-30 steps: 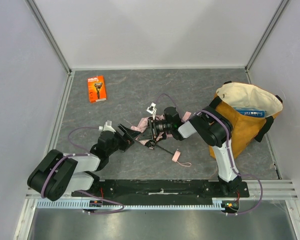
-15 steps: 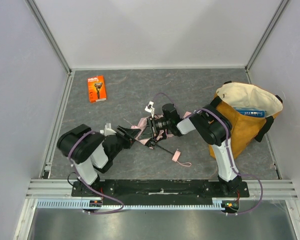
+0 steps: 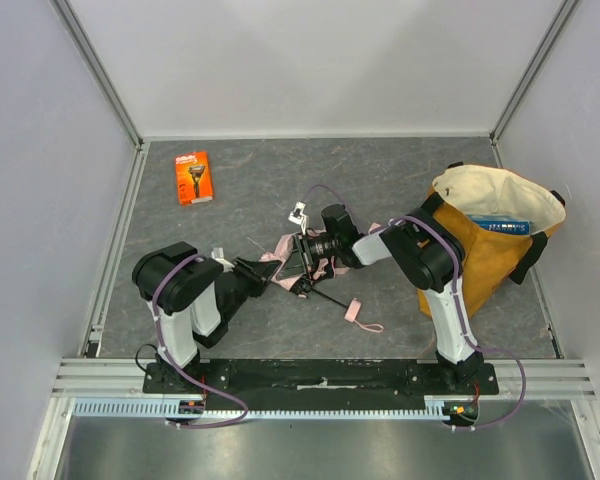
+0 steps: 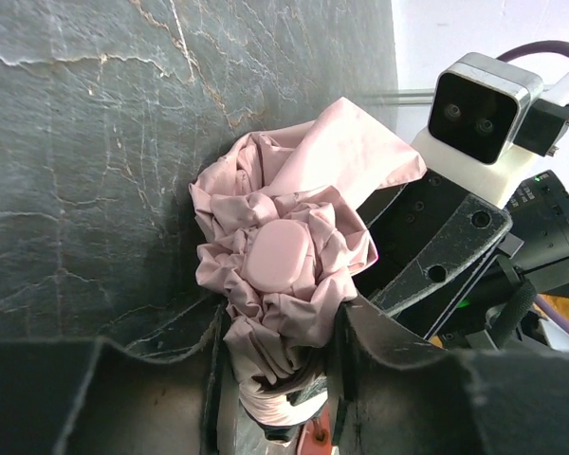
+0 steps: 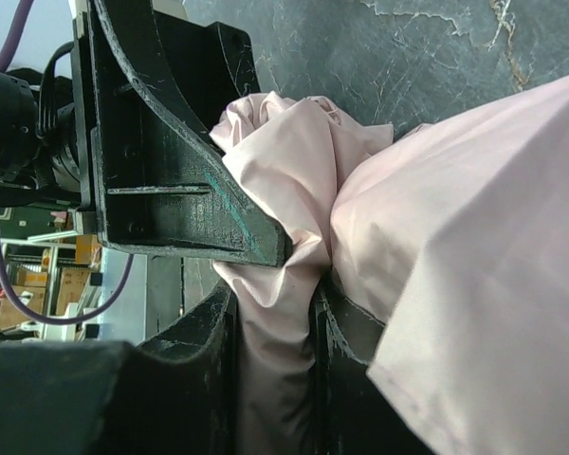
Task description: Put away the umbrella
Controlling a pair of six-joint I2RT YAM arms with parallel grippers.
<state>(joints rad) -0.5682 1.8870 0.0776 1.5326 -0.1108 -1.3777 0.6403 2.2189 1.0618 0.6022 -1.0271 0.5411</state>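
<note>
Closure of the left gripper [image 4: 280, 332] onto crumpled pink fabric of the umbrella [image 4: 280, 256], from wide open a second ago. Right gripper [image 5: 273, 318] pinching another fold, as before. Umbrella bunched mid-desk between both. Probably hold enough now for gathering and carrying toward the tote bag [image 3: 485, 255] at the right edge.

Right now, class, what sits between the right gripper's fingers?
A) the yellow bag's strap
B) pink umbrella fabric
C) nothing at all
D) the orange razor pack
B: the right wrist view shows the right gripper closed on the umbrella, its pink fabric squeezed in the gap.
</note>
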